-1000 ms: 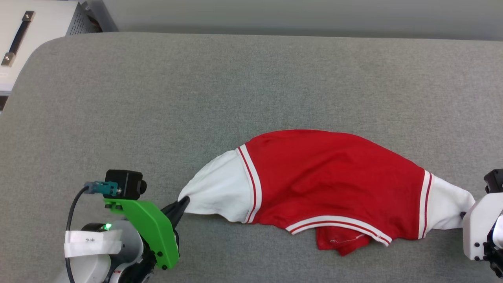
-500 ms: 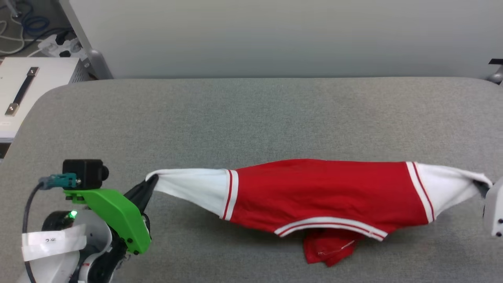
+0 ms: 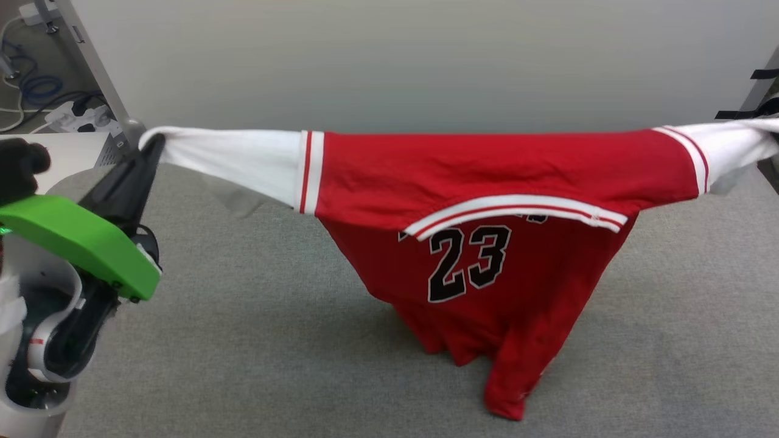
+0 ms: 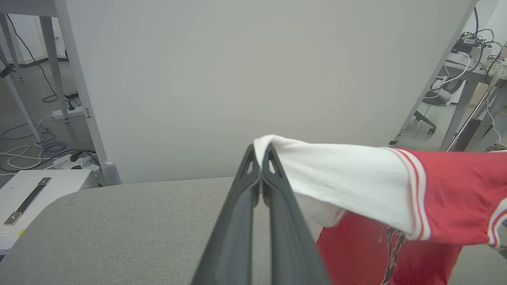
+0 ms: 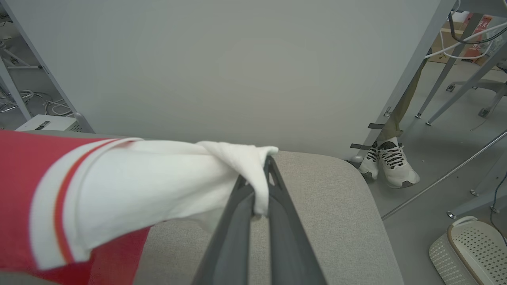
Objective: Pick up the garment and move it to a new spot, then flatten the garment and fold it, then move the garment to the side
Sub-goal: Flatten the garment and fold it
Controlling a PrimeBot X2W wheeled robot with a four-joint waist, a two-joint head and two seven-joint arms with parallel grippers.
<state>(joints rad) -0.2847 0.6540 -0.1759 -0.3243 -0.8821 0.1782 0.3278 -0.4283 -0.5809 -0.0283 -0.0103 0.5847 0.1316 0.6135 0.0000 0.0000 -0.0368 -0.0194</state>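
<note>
Left claw (image 4: pixel 260 149) and right claw (image 5: pixel 266 164) each clench one end of the garment (image 3: pixel 487 176), stretched between them above the desk (image 3: pixel 243 353). This looks like the pick-up step; next, carry it across and lower it flat, ends taut.

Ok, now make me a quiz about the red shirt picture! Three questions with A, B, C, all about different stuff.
1. Where does the left pincer grip the shirt?
A) the end of a white sleeve
B) the red bottom edge
C) the collar

2. What colour is the number on the shirt?
A) yellow
B) black
C) green

3. How is the shirt right now?
A) folded flat
B) rolled in a ball
C) held up, stretched between both pincers

Answers:
1 A, its closed tips pinch the white sleeve end.
2 B, the 23 is black with a white outline.
3 C, the right pincer pinches the other sleeve and the red body hangs between.
</note>
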